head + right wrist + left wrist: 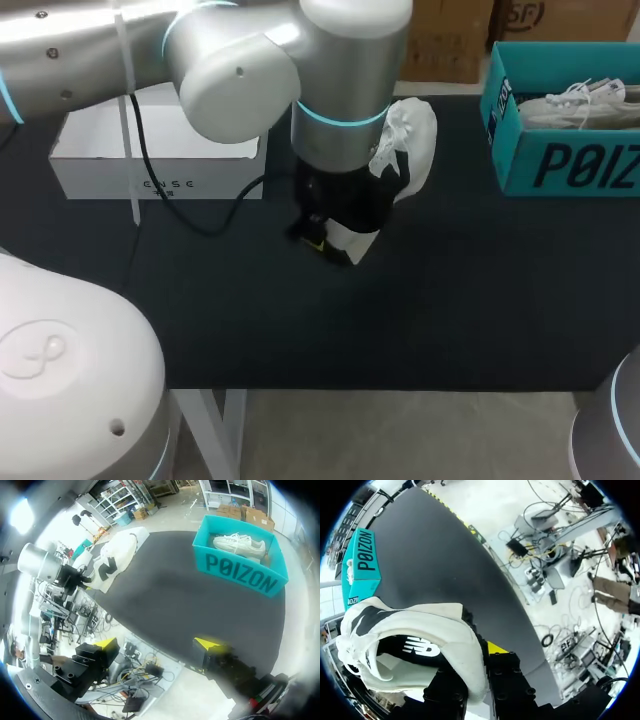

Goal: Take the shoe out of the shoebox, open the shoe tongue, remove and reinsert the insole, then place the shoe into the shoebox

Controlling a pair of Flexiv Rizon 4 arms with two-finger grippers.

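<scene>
**Left gripper** (320, 240): clamped on the shoe (445, 625), over the middle of the table (450, 290). Head view: the arm's wrist covers most of the gripper, and only a speck of yellow shows beneath it. Left wrist view: one yellow tip shows beside the shoe's edge, and the shoe hides the other. Black fingers stand on either side of the shoe's heel wall.

**Right gripper** (156, 643): fingers wide apart with nothing between them, out past the table's near edge. Head view: not seen, only a sliver of the right arm at the corner.

**Shoe**: white upper, black lining, black logo on the side. Head view: the left arm covers its lower part. It is held up off the table. Insole and tongue cannot be made out.

**Counts**
- Shoes: two. One is in the left gripper; the second shoe (580, 100), white and laced, lies in the shoebox (560, 165).
- Boxes: two. The teal shoebox is open at the table's far right and cut off by the head view's edge. The white box (150, 165) is at the far left, partly behind the left arm.
- Cables: one (200, 225), black, looping across the table in front of the white box.
- Grippers: two, well apart.
</scene>
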